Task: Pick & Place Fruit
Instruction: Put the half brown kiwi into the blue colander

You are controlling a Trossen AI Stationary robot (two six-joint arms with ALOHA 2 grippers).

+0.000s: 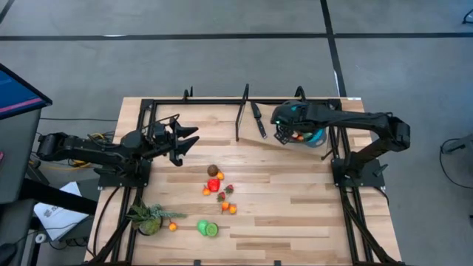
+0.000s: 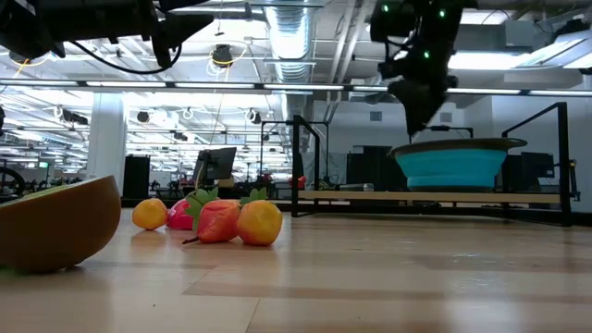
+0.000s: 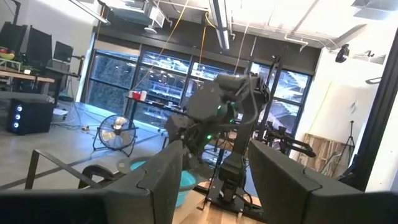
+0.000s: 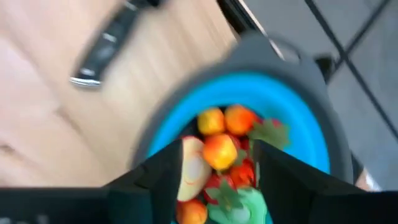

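Several small toy fruits lie in the middle of the table, red and orange ones with a brown one just beyond them. In the low view they show as a cluster. A bright green fruit and an orange one lie near the front edge. The blue bowl stands at the far right and holds several fruits. My right gripper hovers open over the bowl, above the fruits inside. My left gripper is open and raised at the far left.
A black-handled knife lies on the table left of the bowl. A spiky green plant sits at the near left corner. A black metal frame runs along the table's far edge and sides. Bare wood spans the near right.
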